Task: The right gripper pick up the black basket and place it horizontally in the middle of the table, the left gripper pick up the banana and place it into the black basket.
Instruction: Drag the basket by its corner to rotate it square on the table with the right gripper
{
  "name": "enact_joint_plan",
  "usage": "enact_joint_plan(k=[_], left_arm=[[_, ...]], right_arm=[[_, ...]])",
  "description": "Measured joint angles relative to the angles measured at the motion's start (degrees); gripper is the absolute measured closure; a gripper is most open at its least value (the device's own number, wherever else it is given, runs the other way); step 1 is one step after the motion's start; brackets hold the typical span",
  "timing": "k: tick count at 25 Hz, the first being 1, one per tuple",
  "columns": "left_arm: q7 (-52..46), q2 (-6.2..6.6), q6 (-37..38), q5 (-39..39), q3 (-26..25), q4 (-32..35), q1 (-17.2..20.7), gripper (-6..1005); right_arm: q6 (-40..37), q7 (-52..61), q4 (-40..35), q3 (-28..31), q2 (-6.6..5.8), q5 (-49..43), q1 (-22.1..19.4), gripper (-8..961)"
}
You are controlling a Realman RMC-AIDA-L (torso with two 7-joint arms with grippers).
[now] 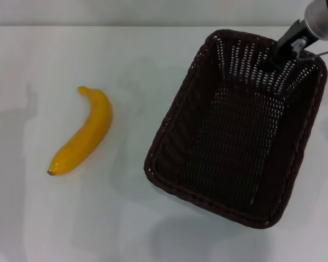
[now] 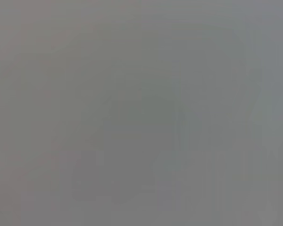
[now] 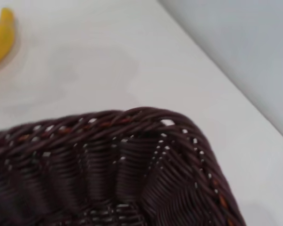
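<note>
The black basket (image 1: 236,143) stands empty on the right part of the white table (image 1: 126,218), its long side running away from me and slightly skewed. My right gripper (image 1: 280,53) reaches down from the top right corner to the basket's far rim, with its black end against the inside of the far wall. The right wrist view shows a rim corner of the basket (image 3: 132,115) very close. Well left of the basket lies the yellow banana (image 1: 85,134), on its own with its stem pointing away from me; its end shows as the banana (image 3: 0,37). My left gripper is out of view.
The table's far edge meets a grey wall (image 1: 153,12) just behind the basket. The left wrist view holds only a plain grey surface (image 2: 141,113). Bare white table lies between the banana and the basket.
</note>
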Motion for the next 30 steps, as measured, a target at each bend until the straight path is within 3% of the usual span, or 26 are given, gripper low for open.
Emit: enact_joint_plan(k=[10,22,30], left_arm=[[-1.51,0.14,0.03,0.01,-0.09,-0.49,0.26,312],[-3.08,0.13,0.24,0.71,-0.09,-0.81,-0.08,312],[-3.1,0.19,0.13,1.01,-0.09,-0.46,-0.23,313]], right_arm=[[0.75,12.12,3.72,3.25,-0.33,0.03,-0.55,678],[1.86,18.71,6.48,12.76,-1.39,0.04,-7.91,781],[2.37,22.12,13.07,14.52,0.04,5.6,-15.06,787]])
